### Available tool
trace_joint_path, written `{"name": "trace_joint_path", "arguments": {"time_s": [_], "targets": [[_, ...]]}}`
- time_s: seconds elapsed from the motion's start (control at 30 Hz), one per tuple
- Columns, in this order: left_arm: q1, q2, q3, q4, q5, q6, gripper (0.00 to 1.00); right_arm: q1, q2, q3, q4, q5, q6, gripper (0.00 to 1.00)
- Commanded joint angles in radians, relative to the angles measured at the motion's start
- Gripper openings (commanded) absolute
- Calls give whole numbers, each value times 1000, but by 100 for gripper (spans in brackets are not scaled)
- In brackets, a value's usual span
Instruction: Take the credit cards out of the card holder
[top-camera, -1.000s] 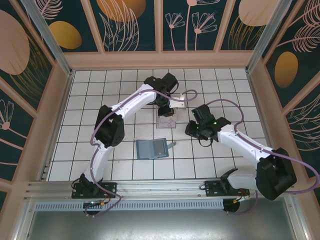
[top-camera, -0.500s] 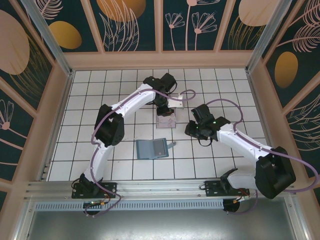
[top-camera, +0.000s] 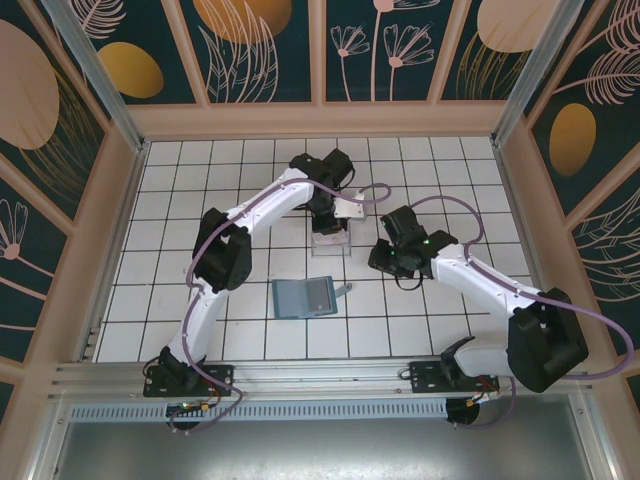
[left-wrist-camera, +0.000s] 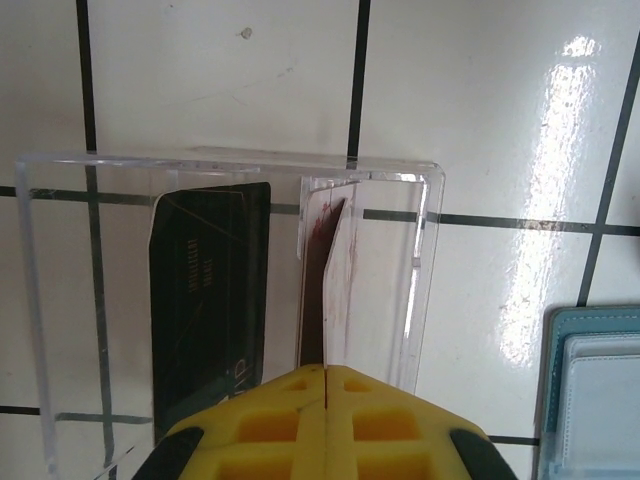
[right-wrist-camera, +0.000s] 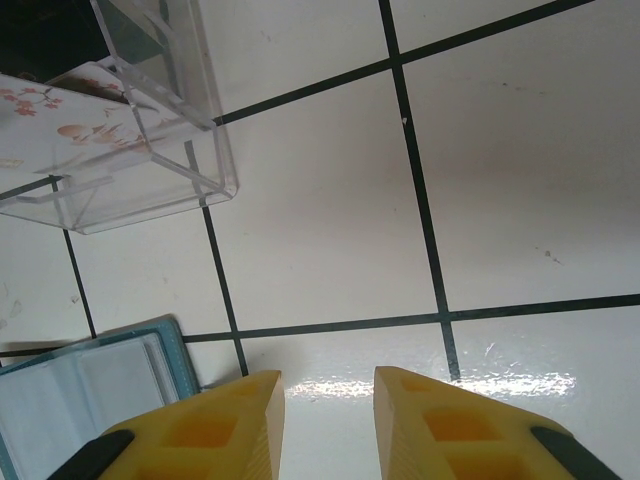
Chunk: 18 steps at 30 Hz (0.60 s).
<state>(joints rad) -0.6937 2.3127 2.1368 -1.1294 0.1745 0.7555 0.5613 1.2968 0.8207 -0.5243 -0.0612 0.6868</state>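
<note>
Left end effector (left-wrist-camera: 325, 385) clenched, pinching edge of floral card (left-wrist-camera: 322, 290), which stands on edge in narrow right compartment of clear tray (left-wrist-camera: 430, 250). Dark card (left-wrist-camera: 210, 300) lies flat in tray's wider left compartment. Right end effector (right-wrist-camera: 325, 385) released, fingers apart, nothing between, over bare white-tiled bench (top-camera: 200, 200). Card holder (top-camera: 304, 297) lies open flat on bench, on near side of tray, apart from it, left of right end effector.
</note>
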Motion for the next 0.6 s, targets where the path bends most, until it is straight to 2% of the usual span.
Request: {"name": "trace_joint_path", "arguments": {"time_s": [0.0, 0.07, 0.2, 0.4, 0.57], "targets": [[0, 35, 37, -27, 8, -2, 4, -9, 6, 35, -15, -3, -7, 30], [0, 43, 61, -25, 12, -11, 16, -9, 3, 35, -17, 0, -7, 30], [-1, 39, 95, 0, -13, -25, 31, -8, -4, 34, -17, 3, -3, 30], [-1, -12, 81, 62, -36, -37, 33, -9, -13, 25, -10, 0, 2, 30], [-1, -132, -89, 210, -33, -70, 31, -9, -11, 19, 17, -31, -2, 30]]}}
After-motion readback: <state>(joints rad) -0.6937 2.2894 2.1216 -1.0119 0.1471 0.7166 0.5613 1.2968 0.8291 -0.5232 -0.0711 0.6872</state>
